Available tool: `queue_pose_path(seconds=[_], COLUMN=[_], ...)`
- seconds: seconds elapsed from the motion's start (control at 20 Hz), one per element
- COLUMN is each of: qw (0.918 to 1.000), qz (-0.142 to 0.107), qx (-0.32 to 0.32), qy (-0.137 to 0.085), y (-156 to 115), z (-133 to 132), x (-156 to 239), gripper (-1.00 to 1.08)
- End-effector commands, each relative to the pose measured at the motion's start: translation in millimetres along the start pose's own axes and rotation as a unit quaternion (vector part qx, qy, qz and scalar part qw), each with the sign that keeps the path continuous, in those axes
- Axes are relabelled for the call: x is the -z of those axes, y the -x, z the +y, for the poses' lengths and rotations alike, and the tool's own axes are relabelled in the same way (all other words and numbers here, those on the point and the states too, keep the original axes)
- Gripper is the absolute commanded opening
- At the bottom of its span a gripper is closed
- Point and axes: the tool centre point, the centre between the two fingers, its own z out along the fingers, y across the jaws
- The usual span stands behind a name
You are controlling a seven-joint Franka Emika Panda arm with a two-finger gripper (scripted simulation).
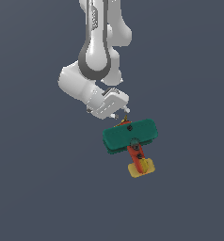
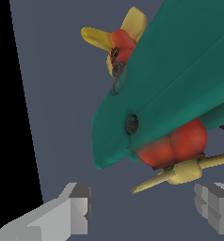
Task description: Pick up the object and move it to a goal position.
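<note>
Just beside the biplane (image 1: 130, 135), the tool (image 1: 117, 114), fingers apart

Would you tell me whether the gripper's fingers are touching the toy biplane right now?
Apart. In the wrist view, both fingers sit open on either side, with bare background between them and the toy biplane; its propeller lies between them untouched.

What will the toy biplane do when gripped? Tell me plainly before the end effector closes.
The toy biplane looks rigid, so it should hold shape. Its broad green wings are rounded and smooth, so the fingers may slip off them. The thin propeller near the open end effector looks like the part most likely to snag or twist the toy.
</note>
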Motion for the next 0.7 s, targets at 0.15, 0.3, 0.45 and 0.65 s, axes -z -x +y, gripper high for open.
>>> queue_pose_path(seconds=[0.15, 0.3, 0.45, 0.65], qw=[0.9993, 0.9983, 0.9969, 0.9943], qz=[0.019, 0.031, 0.043, 0.06], qx=[-0.009, -0.014, -0.019, -0.026], qy=[-0.031, -0.048, -0.064, -0.084], y=[-5.8, -9.1, -12.6, -17.5], z=[4.0, 6.5, 9.1, 12.9], x=[-1.6, -2.1, -2.3, -2.2], gripper=[0.68, 0.68, 0.68, 0.68])
